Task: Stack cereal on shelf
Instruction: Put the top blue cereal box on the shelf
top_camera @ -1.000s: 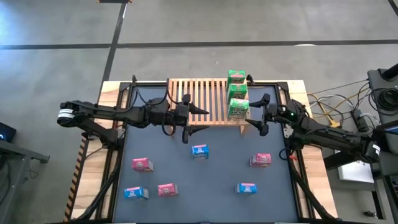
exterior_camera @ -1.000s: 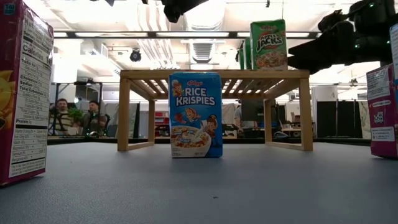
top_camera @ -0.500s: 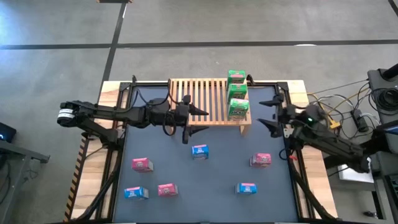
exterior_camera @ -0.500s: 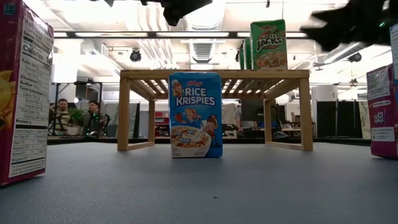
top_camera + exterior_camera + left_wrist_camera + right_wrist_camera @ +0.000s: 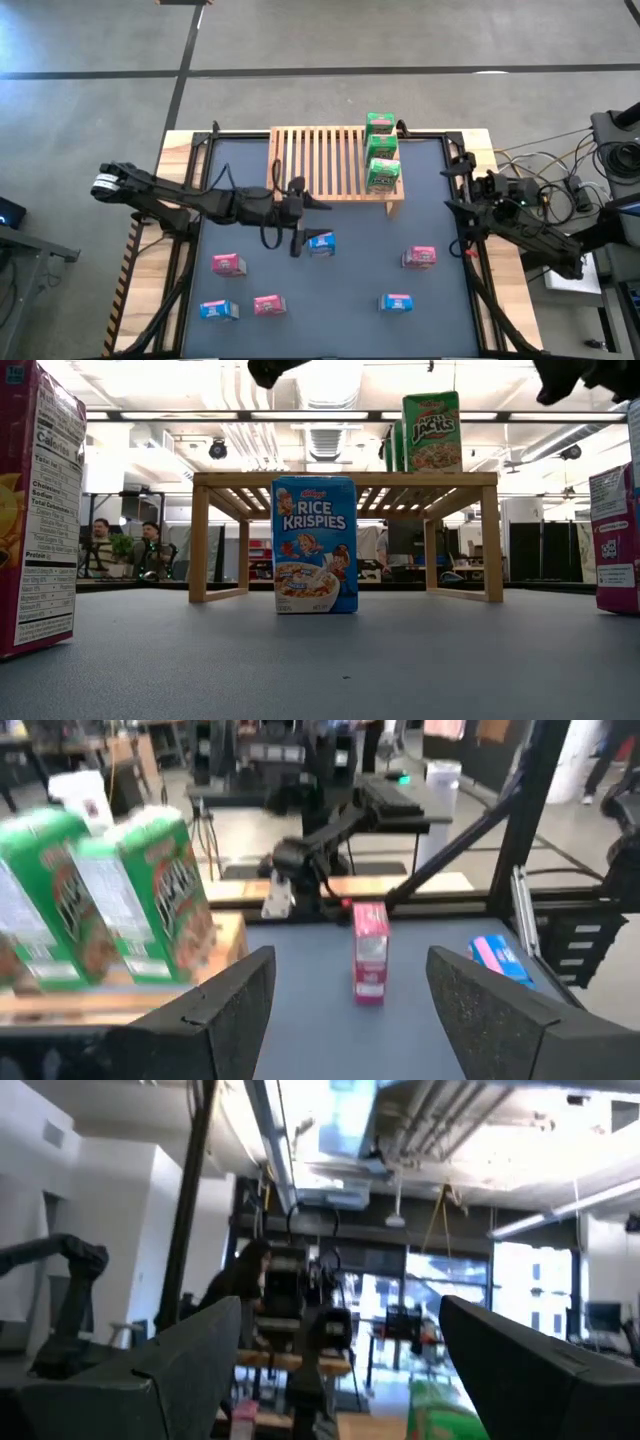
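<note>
The shelf (image 5: 330,165), a slatted wooden rack, stands at the table's far side. Three green cereal boxes (image 5: 382,150) stand in a row on its right part, and the low view shows the front one (image 5: 432,430). On the table stand three blue boxes (image 5: 321,243) (image 5: 218,310) (image 5: 397,302) and three pink ones (image 5: 228,264) (image 5: 268,305) (image 5: 419,257). My left gripper (image 5: 308,225) (image 5: 355,1020) hangs open and level, above and just left of the middle blue box (image 5: 314,545). My right gripper (image 5: 452,187) (image 5: 340,1380) is open at the table's right edge, tilted upward.
The table's black frame (image 5: 465,250) runs under my right arm. Cables and equipment (image 5: 560,190) lie past the right edge. A tall pink box (image 5: 35,510) stands close to the low camera. People sit in the room beyond the table (image 5: 125,545).
My left gripper has swung from the shelf's front edge toward the table's near side and now hangs by the middle blue box. My right gripper has drawn back from the green boxes toward the table's right edge, rising and tipping its fingers upward. No box has moved.
</note>
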